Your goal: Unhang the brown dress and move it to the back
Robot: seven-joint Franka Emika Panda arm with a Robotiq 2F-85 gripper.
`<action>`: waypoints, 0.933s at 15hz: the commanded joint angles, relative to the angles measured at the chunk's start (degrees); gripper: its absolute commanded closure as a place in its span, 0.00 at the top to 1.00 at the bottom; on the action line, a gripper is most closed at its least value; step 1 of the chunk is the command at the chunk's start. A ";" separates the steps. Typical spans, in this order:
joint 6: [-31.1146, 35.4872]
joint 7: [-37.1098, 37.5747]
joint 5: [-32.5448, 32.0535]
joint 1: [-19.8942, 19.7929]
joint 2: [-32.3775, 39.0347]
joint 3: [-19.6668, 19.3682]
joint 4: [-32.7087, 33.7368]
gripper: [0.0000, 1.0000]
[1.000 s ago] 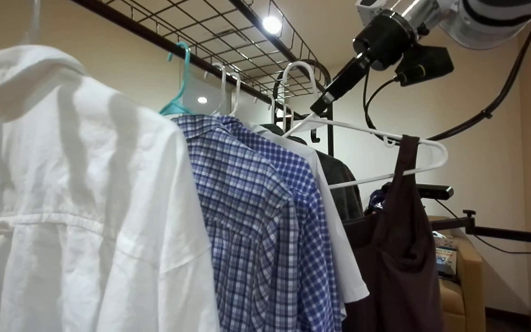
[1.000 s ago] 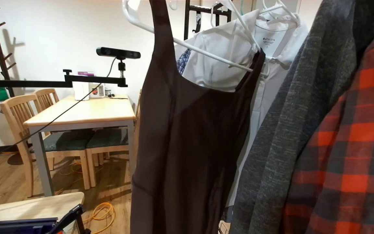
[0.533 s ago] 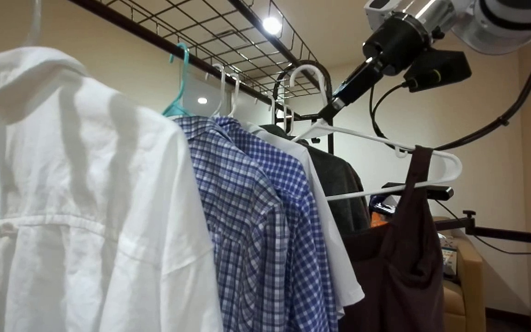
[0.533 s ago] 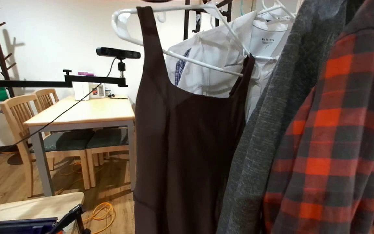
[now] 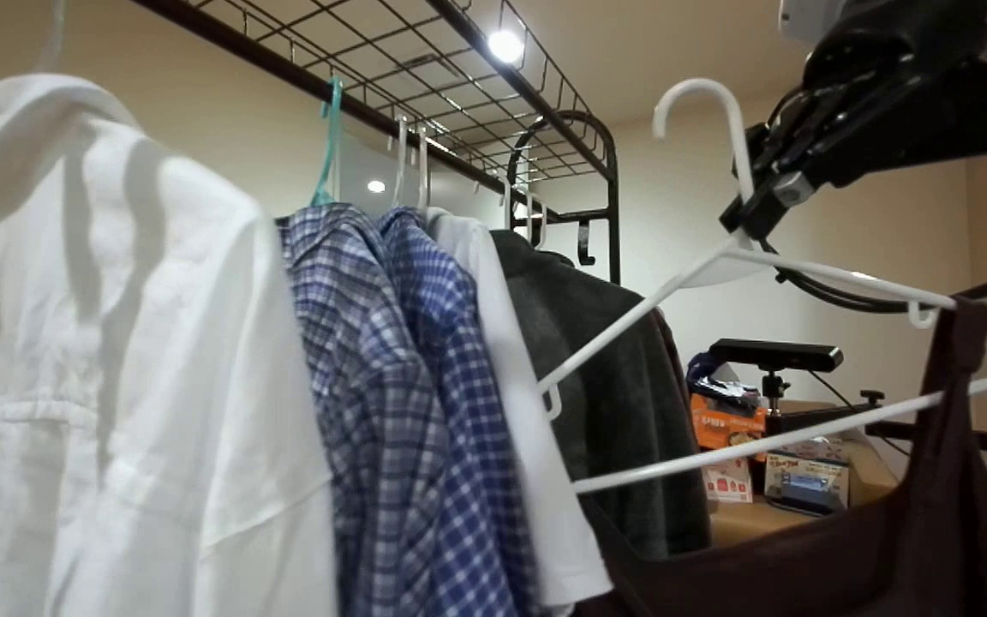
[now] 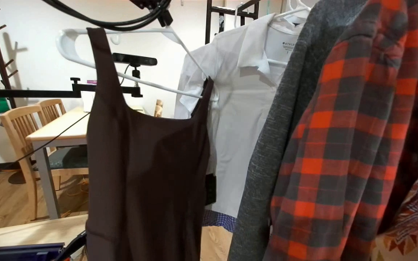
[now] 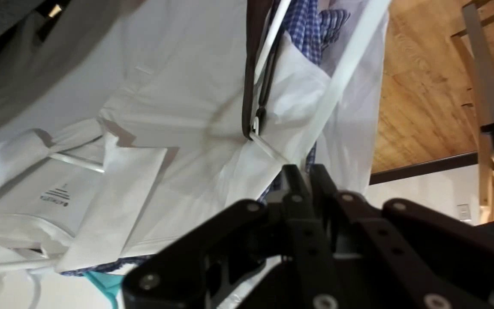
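The brown dress [image 6: 154, 166] hangs by its straps from a white plastic hanger [image 5: 720, 270]. In both exterior views my gripper [image 5: 742, 224] is shut on that hanger just under its hook, with the dress below it. The hook [image 5: 703, 85] curves up free in the air, apart from the rail. In the wrist view the fingertips of my gripper [image 7: 302, 171] pinch the hanger's neck, and a dark dress strap [image 7: 248, 81] loops over a hanger arm. The lower part of the dress is cut off in both exterior views.
Other clothes hang along the rail [image 5: 232, 40]: a white shirt [image 5: 116, 326], blue checked shirts [image 5: 365, 360], a dark grey garment [image 5: 579, 343] and a red plaid shirt [image 6: 325, 152]. A camera [image 5: 776, 354] on a black arm stands beyond the hanger.
My gripper has carried the hanger and dress away from the rail, rightward in an exterior view and leftward in another. The grey and red plaid clothes have shifted left.
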 commanded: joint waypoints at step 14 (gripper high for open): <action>15.05 12.67 4.97 -0.34 0.11 10.94 -2.75 0.07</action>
